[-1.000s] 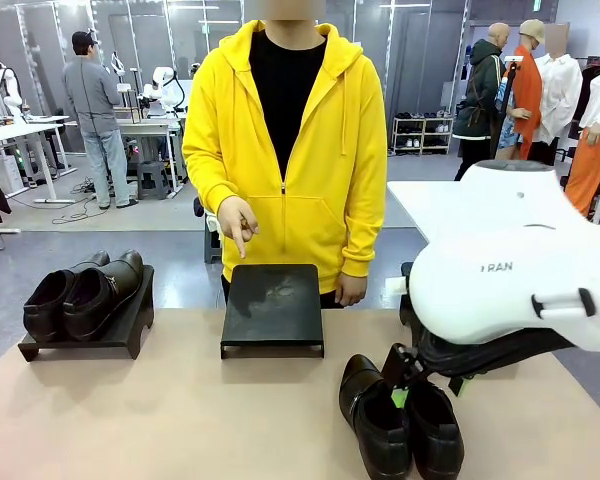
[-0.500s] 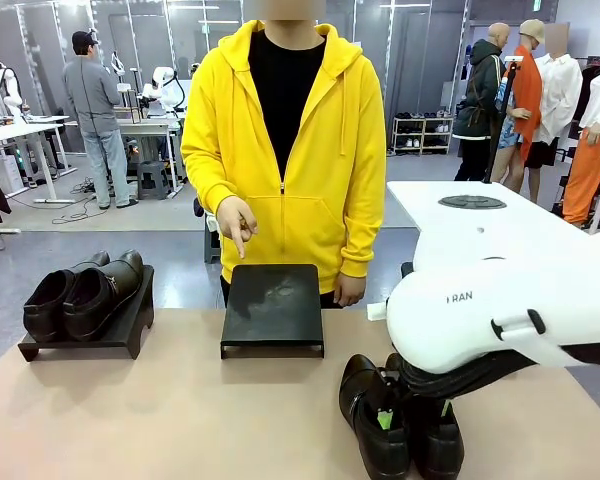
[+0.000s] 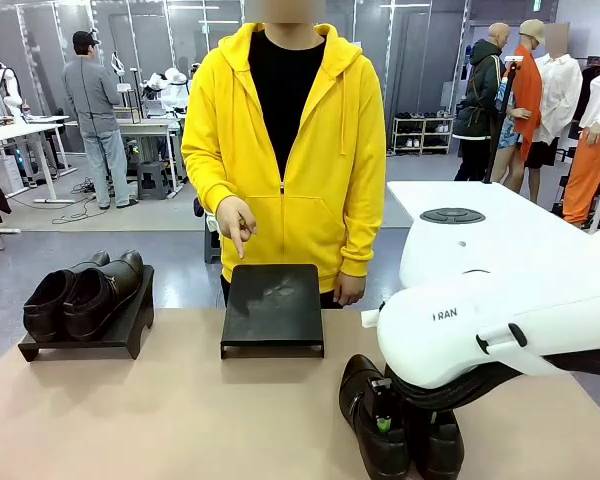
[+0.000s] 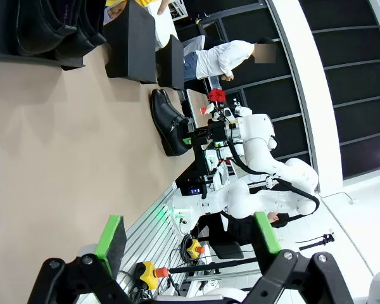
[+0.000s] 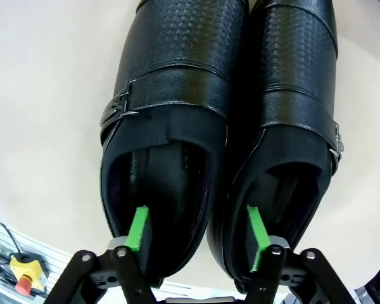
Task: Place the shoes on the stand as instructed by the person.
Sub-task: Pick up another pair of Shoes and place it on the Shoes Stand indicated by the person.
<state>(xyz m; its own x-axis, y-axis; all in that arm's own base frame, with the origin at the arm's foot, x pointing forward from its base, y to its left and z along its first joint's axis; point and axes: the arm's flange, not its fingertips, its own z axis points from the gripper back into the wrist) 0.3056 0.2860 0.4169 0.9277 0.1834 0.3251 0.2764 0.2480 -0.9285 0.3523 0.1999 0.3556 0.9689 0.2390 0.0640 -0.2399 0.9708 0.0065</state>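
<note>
A buckled black pair [image 3: 359,385] lies on the table at the front right, its two shoes [image 5: 171,82] side by side. My right gripper [image 5: 196,231] is open, one green-padded finger [image 5: 138,229] down inside each shoe's opening, straddling their touching inner walls; the front view shows it [image 3: 390,420] low over the heels. The other pair [image 3: 85,292] rests on the left stand [image 3: 130,335]. The person's hand [image 3: 237,222] points down at the bare middle stand [image 3: 272,300]. My left gripper [image 4: 189,237] hangs open above the table, holding nothing.
The right arm's white body [image 3: 480,320] covers the table's right side. Bare tan tabletop [image 3: 180,420] stretches between the stands and the front edge. The person stands right behind the middle stand.
The right arm has come down and shifted left, and its fingers have sunk into the openings of the buckled shoes. The person's pointing hand has stayed put.
</note>
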